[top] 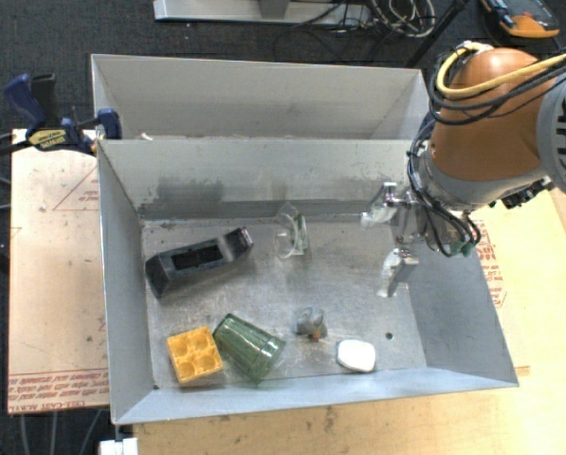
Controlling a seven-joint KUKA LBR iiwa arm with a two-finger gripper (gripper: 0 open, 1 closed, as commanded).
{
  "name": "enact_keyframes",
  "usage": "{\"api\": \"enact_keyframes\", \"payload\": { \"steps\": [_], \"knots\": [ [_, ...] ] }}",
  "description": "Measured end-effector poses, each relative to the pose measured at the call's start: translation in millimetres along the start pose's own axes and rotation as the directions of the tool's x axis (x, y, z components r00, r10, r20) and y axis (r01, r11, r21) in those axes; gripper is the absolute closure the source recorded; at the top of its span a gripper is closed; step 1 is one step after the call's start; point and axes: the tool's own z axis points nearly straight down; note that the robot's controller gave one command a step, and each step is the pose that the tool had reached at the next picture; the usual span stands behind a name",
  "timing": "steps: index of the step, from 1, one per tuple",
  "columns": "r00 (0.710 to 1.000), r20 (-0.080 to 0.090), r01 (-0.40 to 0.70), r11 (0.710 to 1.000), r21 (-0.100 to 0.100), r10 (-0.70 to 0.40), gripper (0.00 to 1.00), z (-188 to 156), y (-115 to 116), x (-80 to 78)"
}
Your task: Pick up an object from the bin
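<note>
My gripper point(395, 269) hangs over the right part of the bin floor, near the right wall, with nothing seen in it. A white oval piece point(356, 355) lies in front of it near the bin's front edge. To the left of that piece sits a small grey-brown lump point(311, 324). A clear plastic piece point(293, 234) stands near the back wall, well left of the gripper. None of them touches the gripper.
A long black object point(198, 257) lies at the left of the bin. In the front left corner a yellow moulded block point(192, 355) sits beside a green glass jar point(248, 348) on its side. The arm's orange cover and cables hang above the bin's right rim.
</note>
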Motion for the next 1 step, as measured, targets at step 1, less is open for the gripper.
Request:
{"api": "enact_keyframes", "payload": {
  "steps": [1],
  "knots": [
    [1.000,0.000,0.000,1.000,0.000,0.000,0.00,0.0,0.0,0.0]
  ]
}}
